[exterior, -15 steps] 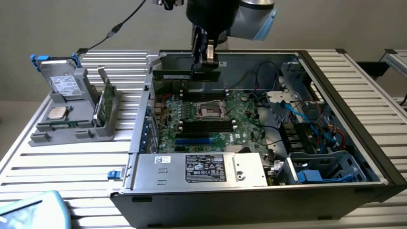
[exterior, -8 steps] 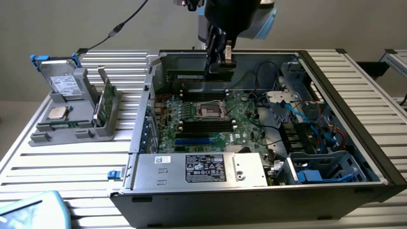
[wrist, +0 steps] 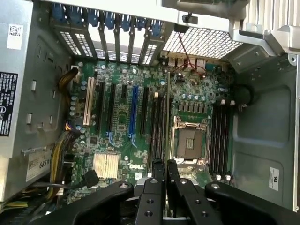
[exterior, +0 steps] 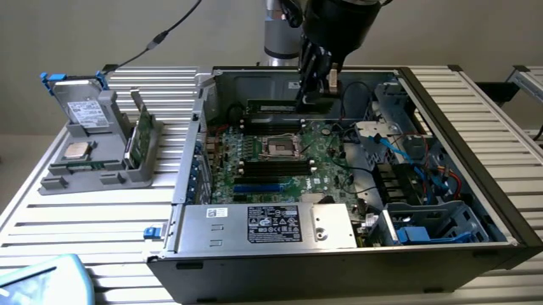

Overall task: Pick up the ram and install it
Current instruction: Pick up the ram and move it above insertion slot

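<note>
My gripper [exterior: 312, 96] reaches down into the open computer case and is shut on the ram [exterior: 273, 105], a narrow dark-green stick that lies level above the motherboard [exterior: 327, 155]. In the wrist view the ram [wrist: 168, 117] shows edge-on as a thin line running away from the fingertips of my gripper [wrist: 165, 172]. It hangs over the strip between the long black slots [wrist: 157, 126] and the CPU socket [wrist: 188, 140]. More black slots [wrist: 219, 136] lie on the socket's other side. The ram does not touch any slot.
The case walls [exterior: 203, 101] enclose the board. A silver power supply [exterior: 263, 225] fills the near end, and cables and drive cages [exterior: 424, 210] crowd the exterior view's right. On the table at the left stands a grey fixture [exterior: 98, 165] with another green stick [exterior: 140, 130].
</note>
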Controlling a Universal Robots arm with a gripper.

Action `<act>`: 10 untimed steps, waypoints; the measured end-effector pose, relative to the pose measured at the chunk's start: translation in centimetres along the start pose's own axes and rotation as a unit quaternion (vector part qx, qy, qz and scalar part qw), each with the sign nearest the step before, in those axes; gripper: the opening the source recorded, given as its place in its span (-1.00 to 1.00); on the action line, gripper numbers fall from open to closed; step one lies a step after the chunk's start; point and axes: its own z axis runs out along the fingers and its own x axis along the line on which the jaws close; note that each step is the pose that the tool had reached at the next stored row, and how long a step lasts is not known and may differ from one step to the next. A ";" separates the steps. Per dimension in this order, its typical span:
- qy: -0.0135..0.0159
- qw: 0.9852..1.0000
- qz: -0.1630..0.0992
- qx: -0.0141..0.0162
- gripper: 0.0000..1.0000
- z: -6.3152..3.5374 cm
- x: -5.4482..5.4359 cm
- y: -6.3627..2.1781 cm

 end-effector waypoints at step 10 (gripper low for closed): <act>0.013 1.000 0.005 -0.011 -0.72 1.08 -0.6 -0.40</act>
